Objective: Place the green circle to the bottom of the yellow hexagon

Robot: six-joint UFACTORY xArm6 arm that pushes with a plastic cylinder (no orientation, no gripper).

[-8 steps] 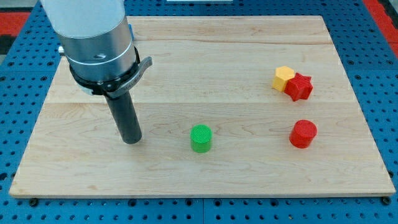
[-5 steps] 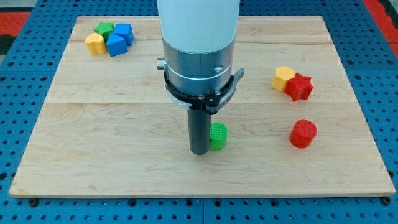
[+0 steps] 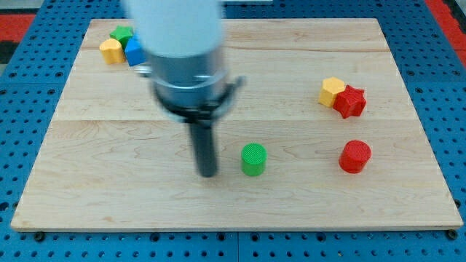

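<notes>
Tip [image 3: 208, 174] just left of green circle [image 3: 253, 159], apart; no jaws on our rod. Next: push circle rightward, stopping below yellow hexagon [image 3: 331, 90].

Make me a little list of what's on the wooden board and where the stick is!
my tip: view's left of the green circle, a small gap between
green circle: lower middle of the board
yellow hexagon: view's right, touching the red star
red circle: below the red star
top-left cluster: yellow block, green block, blue block partly hidden by the arm
</notes>
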